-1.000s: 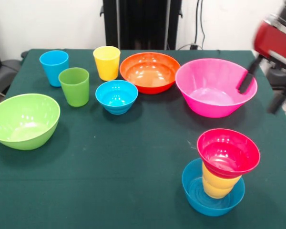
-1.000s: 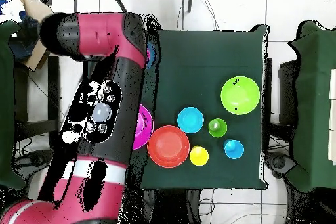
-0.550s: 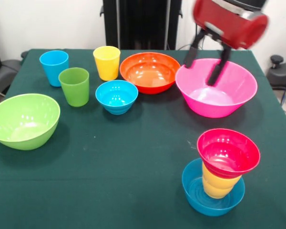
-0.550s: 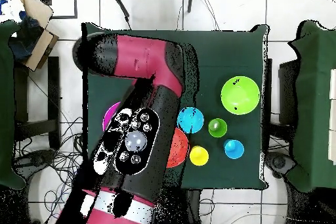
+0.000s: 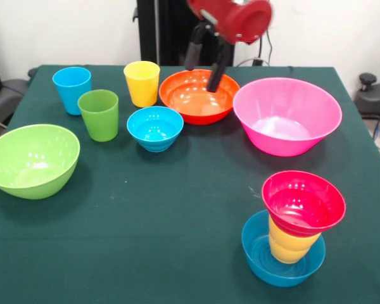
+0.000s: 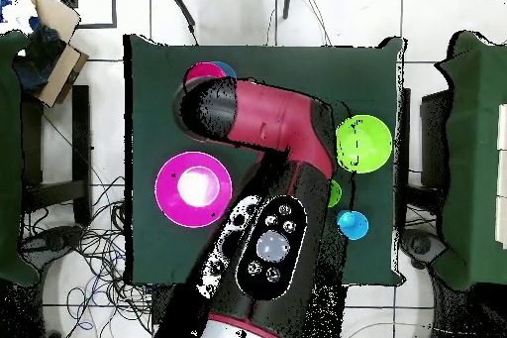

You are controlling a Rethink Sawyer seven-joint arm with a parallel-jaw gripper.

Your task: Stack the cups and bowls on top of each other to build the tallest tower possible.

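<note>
In the overhead view the red and black robot arm (image 6: 262,170) covers the middle of the dark green cloth-covered surface (image 6: 297,66), hiding the orange bowl, one blue bowl and the yellow cup. It leaves only a sliver of the green cup.

The large glossy pink plastic bowl (image 5: 287,115) sits to the right of the gripper (image 5: 204,60) in the front view, empty. The wide glossy orange plastic bowl (image 5: 199,95) lies well behind the gripper, whose two dark fingers (image 5: 218,66) hang spread apart, holding nothing, the right one only overlapping the bowl in the front view.

A small blue plastic bowl (image 5: 155,128) stands just in front of the orange one. Near the front edge, another small blue bowl (image 5: 282,256) holds a squat yellow-orange cup (image 5: 290,244), with the small red bowl (image 5: 303,202) tilted on top.

Left of the gripper stand the yellow tumbler (image 5: 142,83), the green tumbler (image 5: 99,114) and the light blue tumbler (image 5: 71,89), all upright.
</note>
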